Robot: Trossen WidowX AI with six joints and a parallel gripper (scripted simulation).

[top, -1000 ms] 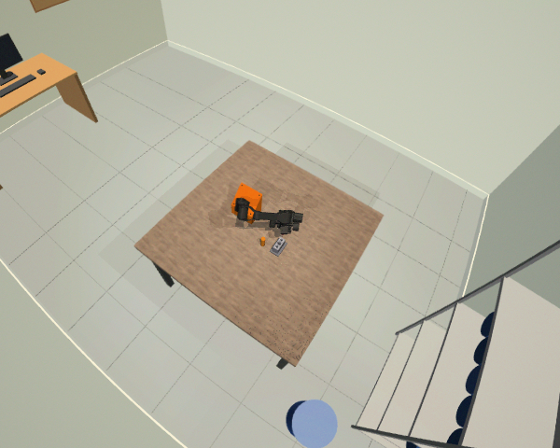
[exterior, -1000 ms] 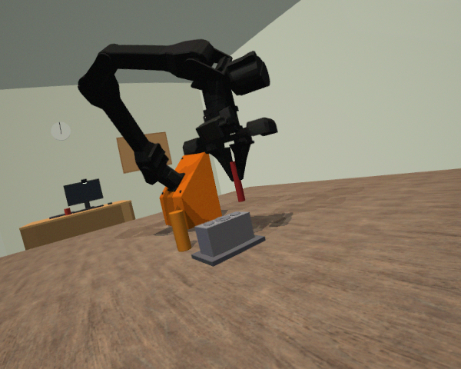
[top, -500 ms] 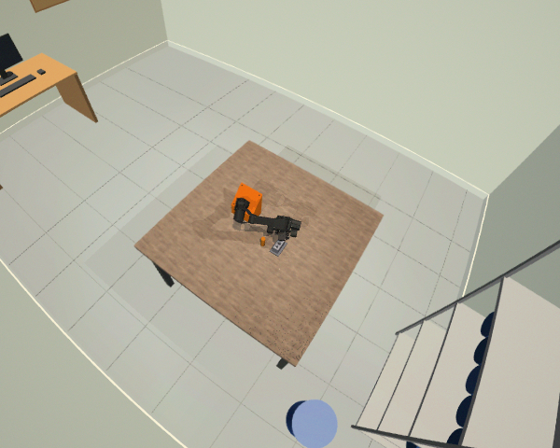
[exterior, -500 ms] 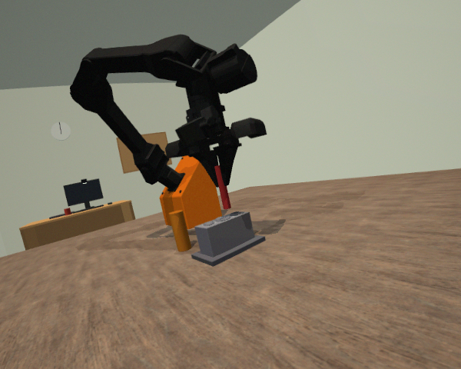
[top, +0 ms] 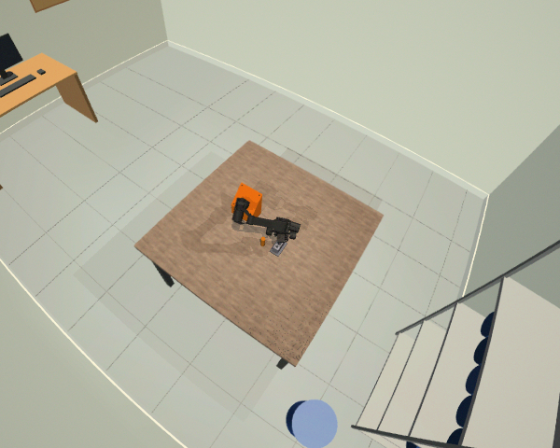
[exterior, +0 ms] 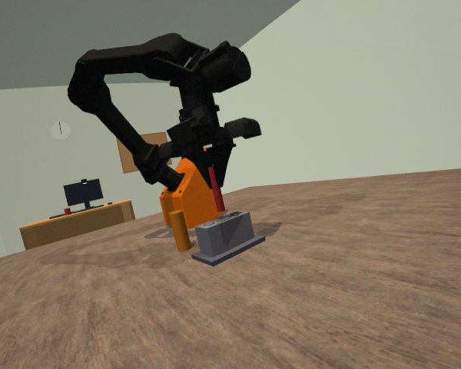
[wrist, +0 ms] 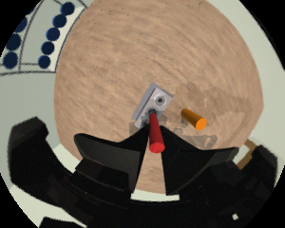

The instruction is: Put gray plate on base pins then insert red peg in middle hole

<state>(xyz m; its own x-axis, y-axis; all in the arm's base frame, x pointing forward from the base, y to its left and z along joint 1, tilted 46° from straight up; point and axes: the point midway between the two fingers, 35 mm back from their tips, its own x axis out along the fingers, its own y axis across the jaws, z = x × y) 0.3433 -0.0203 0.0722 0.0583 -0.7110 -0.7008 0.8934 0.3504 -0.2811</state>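
The gray plate [top: 276,249] [exterior: 235,234] [wrist: 166,94], a thick block with holes in its top, sits flat on the dark gray base [exterior: 238,250]. My gripper [exterior: 217,186] [wrist: 154,127] is shut on the red peg [exterior: 217,194] [wrist: 155,135] and holds it over the plate. In the exterior view the peg leans slightly, and its lower end appears just above the plate's top near the middle hole. In the wrist view the peg's far end overlaps the middle hole and hides most of it. The base's pins are not distinguishable from the hole details.
An orange cylinder [top: 262,241] [exterior: 180,232] [wrist: 193,119] stands upright close beside the plate and base. The orange block [top: 249,195] [exterior: 197,202] at the arm's foot is behind them in the exterior view. All stand on the brown wooden table [top: 251,289] [exterior: 302,297].
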